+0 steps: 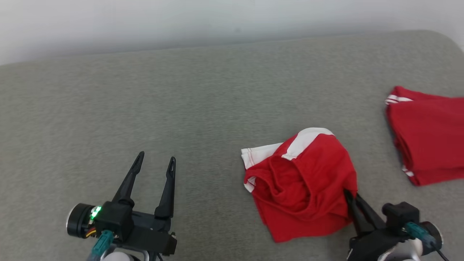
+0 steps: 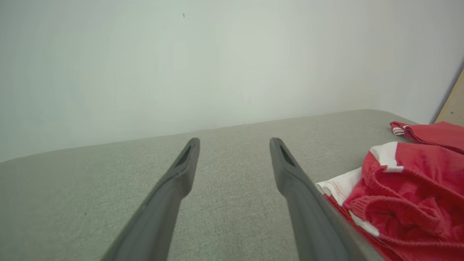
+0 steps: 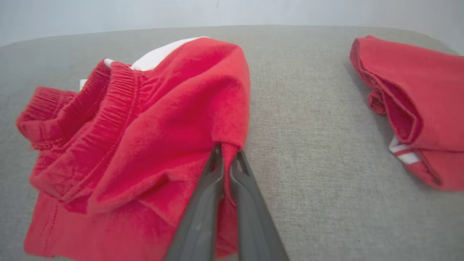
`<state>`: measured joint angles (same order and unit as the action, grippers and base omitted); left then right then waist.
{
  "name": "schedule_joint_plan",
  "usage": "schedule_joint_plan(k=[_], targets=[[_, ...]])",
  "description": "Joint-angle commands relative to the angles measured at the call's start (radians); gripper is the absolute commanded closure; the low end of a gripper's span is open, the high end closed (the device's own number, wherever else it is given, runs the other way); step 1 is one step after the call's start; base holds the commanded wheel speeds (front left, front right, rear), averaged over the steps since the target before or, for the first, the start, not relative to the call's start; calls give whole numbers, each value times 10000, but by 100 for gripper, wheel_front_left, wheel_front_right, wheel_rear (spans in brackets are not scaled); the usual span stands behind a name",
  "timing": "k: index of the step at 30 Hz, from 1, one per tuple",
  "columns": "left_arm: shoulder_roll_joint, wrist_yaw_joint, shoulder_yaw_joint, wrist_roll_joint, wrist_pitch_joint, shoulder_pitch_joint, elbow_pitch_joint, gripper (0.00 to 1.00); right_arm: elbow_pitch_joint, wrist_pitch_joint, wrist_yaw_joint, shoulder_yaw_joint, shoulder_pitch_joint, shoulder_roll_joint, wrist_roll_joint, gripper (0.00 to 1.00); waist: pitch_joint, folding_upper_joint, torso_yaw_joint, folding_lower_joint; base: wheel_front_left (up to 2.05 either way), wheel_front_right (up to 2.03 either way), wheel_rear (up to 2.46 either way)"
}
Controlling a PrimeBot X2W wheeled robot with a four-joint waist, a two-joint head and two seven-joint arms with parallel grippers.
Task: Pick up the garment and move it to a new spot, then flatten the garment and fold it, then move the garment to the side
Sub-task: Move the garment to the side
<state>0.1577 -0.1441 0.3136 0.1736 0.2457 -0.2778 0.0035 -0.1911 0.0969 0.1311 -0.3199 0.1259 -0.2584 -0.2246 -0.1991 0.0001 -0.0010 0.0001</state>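
The garment (image 1: 304,181) is a crumpled pair of red shorts with white side panels, lying on the grey cloth surface at centre right. My right gripper (image 1: 348,195) is shut on the garment's near right edge; in the right wrist view the fingers pinch a fold of red cloth, with the right gripper (image 3: 226,152) at the garment (image 3: 145,137). My left gripper (image 1: 156,159) stands open over bare surface to the garment's left, holding nothing. In the left wrist view the left gripper (image 2: 233,143) points at the back wall, with the garment (image 2: 406,195) at lower right.
A second red garment (image 1: 427,134) with white stripes lies folded at the right edge, also seen as the folded red garment (image 3: 417,101) in the right wrist view. The grey surface (image 1: 181,101) runs back to a pale wall.
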Motion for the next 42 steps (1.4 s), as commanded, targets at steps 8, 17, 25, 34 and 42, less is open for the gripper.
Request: schedule_joint_plan(k=[8,17,25,34,42], targets=[[260,-8,135,-286,-416,-519,-414,0,-46,628,-7,735,345,-149,349,100,-933,-1,-2425,-1,0,0,0],[300,23,303,-395,-636,-930,-513,0,-806,1352,-7,1038,2640,-209,150,100,-1458,-1,-2846,-1,0,0,0],[465,82,413,-482,-813,-1117,-598,0,-2556,1701,-7,1780,5158,-394,-521,100,-1813,-1,-2796,-1,0,0,0],[495,100,663,-628,-994,-1394,-763,0,-4652,1683,-7,2999,5815,-496,-847,0,-2065,-1,-2682,-1,0,0,0],[529,121,741,-615,-1058,-1513,-745,0,-4722,1681,-7,3699,5835,-371,-623,0,-2022,-1,-2720,-1,0,0,0]])
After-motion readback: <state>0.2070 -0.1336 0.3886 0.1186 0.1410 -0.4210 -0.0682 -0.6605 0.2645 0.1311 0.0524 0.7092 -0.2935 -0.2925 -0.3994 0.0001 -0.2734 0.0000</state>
